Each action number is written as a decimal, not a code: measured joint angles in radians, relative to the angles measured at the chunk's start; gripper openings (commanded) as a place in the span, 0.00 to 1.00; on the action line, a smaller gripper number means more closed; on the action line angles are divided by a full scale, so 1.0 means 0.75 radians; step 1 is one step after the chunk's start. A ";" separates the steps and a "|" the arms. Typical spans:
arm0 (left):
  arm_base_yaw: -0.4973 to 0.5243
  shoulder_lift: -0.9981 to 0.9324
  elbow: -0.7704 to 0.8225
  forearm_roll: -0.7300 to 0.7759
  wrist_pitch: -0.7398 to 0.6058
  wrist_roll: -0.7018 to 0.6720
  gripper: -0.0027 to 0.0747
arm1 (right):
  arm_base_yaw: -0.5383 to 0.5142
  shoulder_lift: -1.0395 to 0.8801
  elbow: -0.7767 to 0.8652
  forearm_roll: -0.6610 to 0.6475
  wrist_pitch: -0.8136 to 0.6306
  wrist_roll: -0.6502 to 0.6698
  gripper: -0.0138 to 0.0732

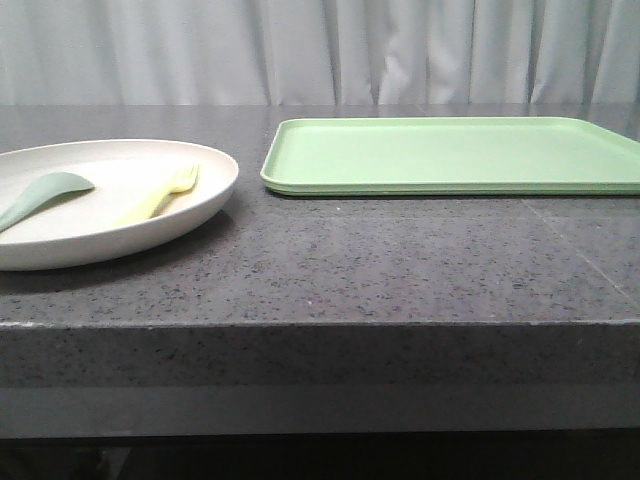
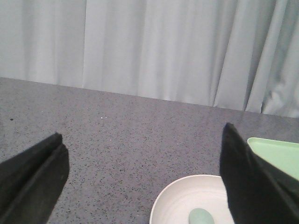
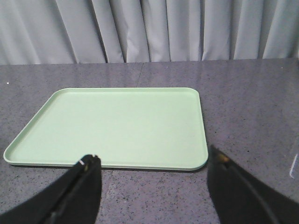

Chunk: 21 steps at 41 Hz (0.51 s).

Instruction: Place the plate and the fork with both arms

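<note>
The cream-white plate (image 1: 70, 245) sits at the left of the dark table. The pale yellow fork (image 1: 160, 196) lies inside it, tines toward the back right. A grey-green spoon (image 1: 42, 193) lies in it at the left. In the left wrist view the plate's rim (image 2: 161, 205) and the spoon's bowl (image 2: 201, 217) show low down. My left gripper (image 2: 142, 135) is open and empty, above the table before the plate. My right gripper (image 3: 152, 158) is open and empty, just short of the green tray's near edge. Neither gripper shows in the front view.
A flat light-green tray (image 1: 450, 155) lies at the back right of the table, also in the right wrist view (image 3: 112, 126) and at the edge of the left wrist view (image 2: 275, 151). A grey curtain hangs behind the table. The table's front edge (image 1: 320, 325) runs across.
</note>
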 measured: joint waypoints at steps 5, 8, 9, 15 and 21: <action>0.000 0.118 -0.079 -0.006 0.066 0.000 0.83 | 0.000 0.000 0.000 0.000 -0.006 0.000 0.77; 0.000 0.235 -0.197 -0.006 0.197 0.000 0.80 | 0.000 0.000 0.000 0.000 -0.011 0.000 0.77; 0.000 0.283 -0.233 -0.006 0.258 0.000 0.79 | 0.000 0.000 0.000 0.000 -0.012 0.000 0.77; -0.004 0.545 -0.506 -0.006 0.579 0.015 0.75 | 0.000 0.000 0.000 0.000 -0.018 0.000 0.77; -0.064 0.802 -0.713 -0.006 0.834 0.070 0.75 | 0.000 0.000 0.000 0.000 -0.018 0.000 0.77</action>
